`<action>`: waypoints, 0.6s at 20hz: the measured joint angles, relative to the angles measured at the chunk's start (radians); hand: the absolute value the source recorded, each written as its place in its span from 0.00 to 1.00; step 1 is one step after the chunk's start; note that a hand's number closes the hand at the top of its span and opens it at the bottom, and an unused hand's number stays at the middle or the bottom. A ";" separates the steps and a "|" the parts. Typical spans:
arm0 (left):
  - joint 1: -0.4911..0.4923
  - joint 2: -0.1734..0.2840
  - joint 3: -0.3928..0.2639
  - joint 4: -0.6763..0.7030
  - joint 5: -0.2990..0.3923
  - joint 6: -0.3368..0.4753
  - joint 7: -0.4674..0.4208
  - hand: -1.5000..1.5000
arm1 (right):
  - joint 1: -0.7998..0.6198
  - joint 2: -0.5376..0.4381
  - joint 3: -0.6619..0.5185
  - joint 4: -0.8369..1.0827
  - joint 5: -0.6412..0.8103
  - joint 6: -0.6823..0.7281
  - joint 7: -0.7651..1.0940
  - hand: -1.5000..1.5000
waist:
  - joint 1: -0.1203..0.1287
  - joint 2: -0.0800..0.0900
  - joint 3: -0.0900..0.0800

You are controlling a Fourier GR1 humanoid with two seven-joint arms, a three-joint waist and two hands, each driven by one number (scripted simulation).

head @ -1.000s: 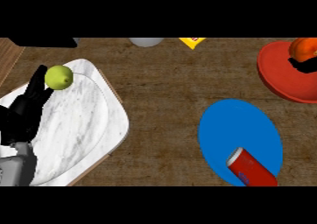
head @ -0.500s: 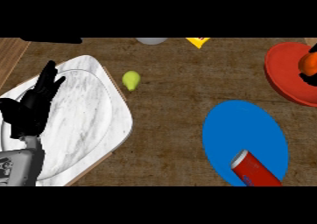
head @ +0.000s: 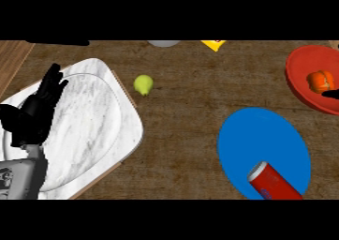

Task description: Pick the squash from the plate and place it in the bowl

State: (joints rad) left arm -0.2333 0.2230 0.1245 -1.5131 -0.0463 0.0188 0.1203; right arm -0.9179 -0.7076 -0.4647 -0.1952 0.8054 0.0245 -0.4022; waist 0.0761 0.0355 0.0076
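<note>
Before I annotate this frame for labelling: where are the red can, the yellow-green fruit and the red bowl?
Red can (head: 275,183), head view, middle of its side.
Yellow-green fruit (head: 143,84), head view, centre of its body.
Red bowl (head: 304,61), head view, bare inner wall.

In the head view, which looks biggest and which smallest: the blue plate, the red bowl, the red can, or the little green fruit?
1. Blue plate
2. Red bowl, partly cut off at the edge, so unsure
3. Red can
4. Green fruit

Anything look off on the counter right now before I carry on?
Yes. A small yellow-green fruit lies on the bare counter beside the marble tray, in no dish. The left hand is open over the tray, holding nothing. The red can lies tipped over on the blue plate.
</note>
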 measured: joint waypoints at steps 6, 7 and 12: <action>0.010 0.000 0.007 -0.008 0.001 0.006 0.006 0.50 | -0.020 -0.032 -0.216 0.036 -0.221 0.102 -0.075 0.00 | -0.017 -0.005 0.002; 0.013 0.000 0.009 -0.008 0.003 0.005 0.004 0.50 | -0.017 -0.045 -0.249 0.042 -0.254 0.123 -0.083 0.00 | -0.019 -0.005 0.002; 0.014 0.003 0.016 -0.018 0.007 0.007 0.012 0.50 | 0.025 -0.139 -0.345 0.075 -0.350 0.259 -0.086 0.00 | -0.021 -0.003 0.002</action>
State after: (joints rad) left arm -0.2194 0.2264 0.1403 -1.5315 -0.0394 0.0258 0.1326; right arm -0.8929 -0.8468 -0.8096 -0.1205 0.4550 0.2836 -0.4883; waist 0.0549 0.0325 0.0099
